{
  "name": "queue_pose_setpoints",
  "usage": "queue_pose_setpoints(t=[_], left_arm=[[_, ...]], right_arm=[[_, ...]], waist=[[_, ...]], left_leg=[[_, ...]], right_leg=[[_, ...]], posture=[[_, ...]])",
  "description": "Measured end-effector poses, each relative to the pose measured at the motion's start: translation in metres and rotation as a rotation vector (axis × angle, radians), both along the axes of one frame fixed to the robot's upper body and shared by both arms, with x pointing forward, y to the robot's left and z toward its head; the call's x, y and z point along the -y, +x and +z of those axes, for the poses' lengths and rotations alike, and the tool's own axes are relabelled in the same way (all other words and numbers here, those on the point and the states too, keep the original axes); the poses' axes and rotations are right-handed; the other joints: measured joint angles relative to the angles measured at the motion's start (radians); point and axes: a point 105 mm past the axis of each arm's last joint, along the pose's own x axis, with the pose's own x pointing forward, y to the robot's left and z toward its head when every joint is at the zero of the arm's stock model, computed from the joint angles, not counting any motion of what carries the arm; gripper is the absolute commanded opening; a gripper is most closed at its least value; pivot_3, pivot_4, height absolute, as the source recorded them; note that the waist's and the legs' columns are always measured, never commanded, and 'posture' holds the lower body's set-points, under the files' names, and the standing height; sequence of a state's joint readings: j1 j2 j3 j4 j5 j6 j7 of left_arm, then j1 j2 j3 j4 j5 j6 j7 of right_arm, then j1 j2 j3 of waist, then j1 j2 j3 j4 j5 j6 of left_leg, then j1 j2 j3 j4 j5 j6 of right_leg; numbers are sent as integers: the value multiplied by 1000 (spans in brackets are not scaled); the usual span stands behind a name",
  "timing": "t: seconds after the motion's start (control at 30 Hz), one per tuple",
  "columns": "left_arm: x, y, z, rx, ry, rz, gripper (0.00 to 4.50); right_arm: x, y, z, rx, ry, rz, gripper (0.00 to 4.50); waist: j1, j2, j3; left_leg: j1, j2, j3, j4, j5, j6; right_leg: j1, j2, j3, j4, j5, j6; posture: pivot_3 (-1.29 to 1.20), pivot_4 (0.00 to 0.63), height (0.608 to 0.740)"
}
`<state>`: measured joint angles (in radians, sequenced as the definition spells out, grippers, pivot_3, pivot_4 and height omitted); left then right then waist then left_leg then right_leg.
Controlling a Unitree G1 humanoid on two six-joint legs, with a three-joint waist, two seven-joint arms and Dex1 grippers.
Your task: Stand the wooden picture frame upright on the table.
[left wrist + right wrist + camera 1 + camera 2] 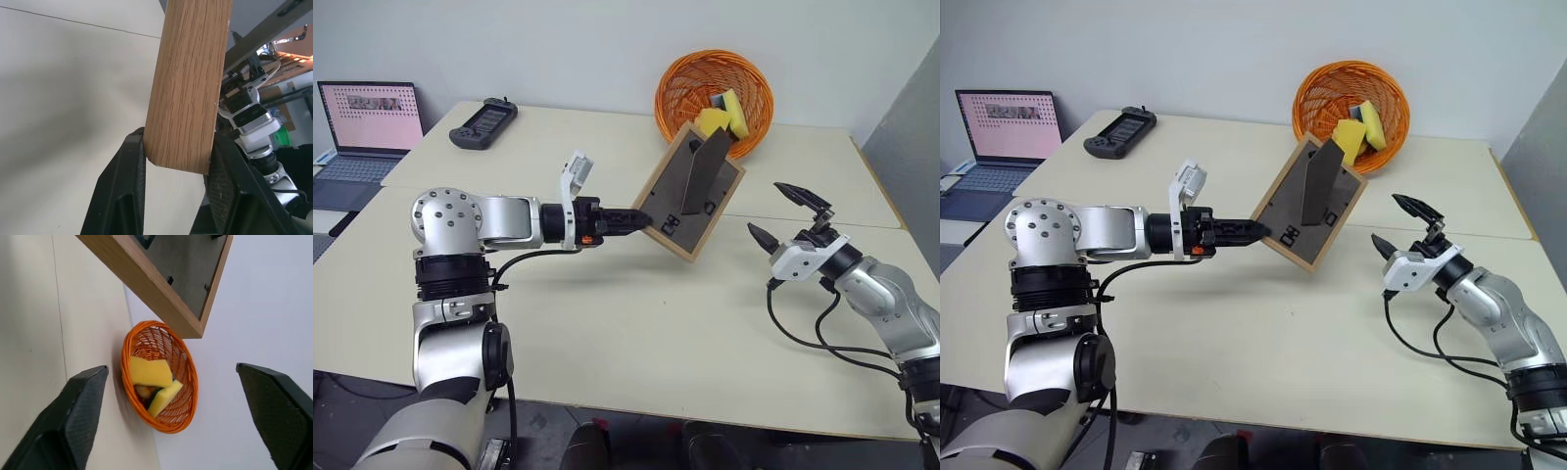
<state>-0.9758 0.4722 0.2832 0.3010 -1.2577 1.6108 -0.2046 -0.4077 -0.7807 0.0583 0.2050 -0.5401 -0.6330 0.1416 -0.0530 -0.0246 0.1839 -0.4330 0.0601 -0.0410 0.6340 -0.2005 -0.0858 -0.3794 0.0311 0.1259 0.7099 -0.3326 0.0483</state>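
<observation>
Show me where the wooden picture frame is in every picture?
Left eye view: wooden picture frame held mid-picture by the left gripper.
Right eye view: same, middle.
Left wrist view: its wood edge between the fingers.
Right wrist view: top corner.
Shared landmark: orange basket behind it.

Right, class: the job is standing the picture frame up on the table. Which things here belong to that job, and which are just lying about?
Part of the job:
- picture frame, held off the table, tilted, stand folded out
- left pincer, gripping its edge
- right pincer, open, apart from it
- table

Lying about:
- orange basket with yellow sponges
- game controller
- laptop
</observation>
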Motion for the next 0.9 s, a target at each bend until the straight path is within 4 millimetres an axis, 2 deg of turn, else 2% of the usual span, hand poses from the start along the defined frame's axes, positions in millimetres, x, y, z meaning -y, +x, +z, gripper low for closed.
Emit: queue_pose_setpoints(t=[0.17, 0.43, 0.83, 0.9], left_arm=[[6, -7, -5, -58, -7, -41, 1318], [12, -17, -11, -103, 11, -82, 1318], [13, -17, -14, -136, -4, -27, 1318], [13, -16, -13, -131, -2, -22, 1318]], right_arm=[[-12, -1, -1, 111, -74, 50, 4478], [-31, -1, 3, 219, -77, 115, 4478], [-30, 7, 0, 223, -72, 114, 4478], [-30, 9, 0, 226, -73, 111, 4115]], waist=[[-2, 0, 0], [-4, 0, 0], [-3, 0, 0], [-3, 0, 0]], left_leg=[[0, -1, -1, 4, 0, 0], [0, -1, -1, 7, 0, 0], [0, -2, -2, 9, 0, 0], [0, -2, -2, 9, 0, 0]], right_leg=[[0, 0, 0, 3, 0, 0], [0, 0, 0, 5, 0, 0], [1, -1, 0, 5, 0, 0], [1, -1, 0, 5, 0, 0]], posture=[[0, 150, 740], [0, 150, 740], [0, 150, 740], [0, 150, 740]])
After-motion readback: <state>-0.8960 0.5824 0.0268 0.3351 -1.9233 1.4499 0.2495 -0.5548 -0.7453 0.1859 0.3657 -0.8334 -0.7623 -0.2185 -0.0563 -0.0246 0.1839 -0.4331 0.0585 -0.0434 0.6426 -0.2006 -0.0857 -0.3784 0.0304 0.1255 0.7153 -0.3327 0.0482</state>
